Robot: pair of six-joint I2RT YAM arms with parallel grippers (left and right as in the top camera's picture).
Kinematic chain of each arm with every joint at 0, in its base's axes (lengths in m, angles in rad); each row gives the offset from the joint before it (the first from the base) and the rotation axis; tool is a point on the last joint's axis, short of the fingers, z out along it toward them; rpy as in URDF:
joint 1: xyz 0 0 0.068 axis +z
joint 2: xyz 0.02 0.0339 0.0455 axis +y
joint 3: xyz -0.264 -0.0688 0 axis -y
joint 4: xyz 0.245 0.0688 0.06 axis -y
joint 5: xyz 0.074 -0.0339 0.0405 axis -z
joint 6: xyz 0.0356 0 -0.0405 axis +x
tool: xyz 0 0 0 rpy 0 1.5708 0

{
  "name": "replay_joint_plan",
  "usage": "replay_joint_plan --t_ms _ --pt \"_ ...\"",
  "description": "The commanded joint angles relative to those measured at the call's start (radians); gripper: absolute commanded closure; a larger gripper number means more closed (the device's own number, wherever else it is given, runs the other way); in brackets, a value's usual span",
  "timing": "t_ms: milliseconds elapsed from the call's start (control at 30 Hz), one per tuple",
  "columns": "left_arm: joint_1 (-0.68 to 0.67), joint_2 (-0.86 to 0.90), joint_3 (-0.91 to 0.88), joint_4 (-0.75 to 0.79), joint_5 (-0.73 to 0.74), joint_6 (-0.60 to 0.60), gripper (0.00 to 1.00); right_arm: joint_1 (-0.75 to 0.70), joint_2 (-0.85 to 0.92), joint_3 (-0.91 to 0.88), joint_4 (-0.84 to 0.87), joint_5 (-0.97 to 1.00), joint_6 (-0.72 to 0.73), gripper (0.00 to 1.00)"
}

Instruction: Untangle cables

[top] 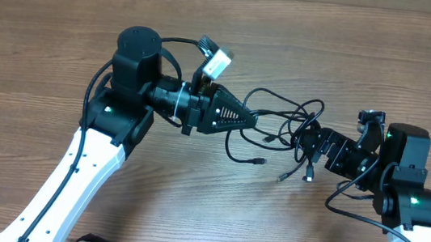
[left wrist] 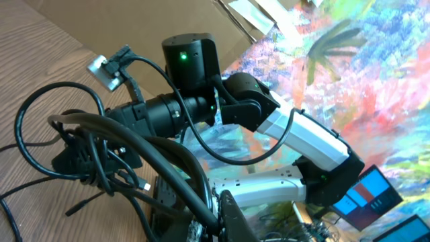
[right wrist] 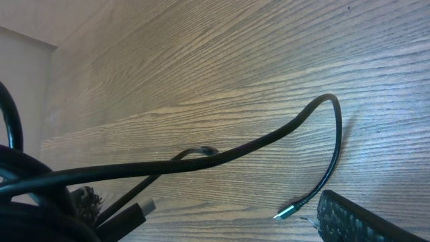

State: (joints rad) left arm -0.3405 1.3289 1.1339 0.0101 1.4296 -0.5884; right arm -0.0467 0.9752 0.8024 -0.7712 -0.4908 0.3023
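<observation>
The cables (top: 285, 113) hang as a loose black tangle above the wooden table between my two arms, with plug ends (top: 260, 162) trailing toward the front. My left gripper (top: 253, 121) is at the tangle's left edge. In the left wrist view it (left wrist: 216, 222) is shut on several black cables (left wrist: 168, 161) that loop away over the tangle. My right gripper (top: 306, 146) is open at the tangle's right side. In the right wrist view a cable (right wrist: 269, 138) arcs across the wood above its jaws (right wrist: 218, 225), and a metal-tipped plug (right wrist: 285, 214) is close to the right fingertip (right wrist: 356, 218).
The table (top: 46, 36) is brown wood grain. The left arm's camera and its thick lead (top: 215, 56) stick up behind its wrist. The right arm (left wrist: 295, 134) fills the left wrist view behind the tangle. A second plug (right wrist: 138, 208) is by the right gripper's left finger.
</observation>
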Motion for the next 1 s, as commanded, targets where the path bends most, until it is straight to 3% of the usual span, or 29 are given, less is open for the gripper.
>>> replay_joint_plan --t_ms 0,667,700,767,833,900,967 --pt "0.048 -0.043 0.034 0.029 0.150 -0.034 0.96 -0.055 0.026 -0.022 -0.027 0.236 0.016 0.00" --pt "0.197 -0.042 0.034 0.033 0.149 -0.167 0.95 -0.055 0.026 -0.022 -0.043 0.281 0.016 0.03" --pt "0.198 -0.042 0.034 0.033 0.149 -0.167 0.95 -0.055 0.026 -0.022 -0.043 0.281 0.016 0.15" --pt "0.198 -0.042 0.034 0.033 0.150 -0.167 0.95 -0.055 0.026 -0.022 -0.043 0.281 0.016 0.50" --pt "0.198 -0.042 0.034 0.033 0.150 -0.167 0.96 -0.055 0.026 -0.022 -0.043 0.281 0.016 0.75" --pt "0.198 -0.042 0.034 0.033 0.150 -0.167 0.96 -0.055 0.026 -0.022 -0.043 0.280 0.016 0.87" --pt "0.198 -0.042 0.034 0.033 0.150 -0.167 0.96 -0.055 0.026 -0.022 -0.044 0.280 0.016 0.85"
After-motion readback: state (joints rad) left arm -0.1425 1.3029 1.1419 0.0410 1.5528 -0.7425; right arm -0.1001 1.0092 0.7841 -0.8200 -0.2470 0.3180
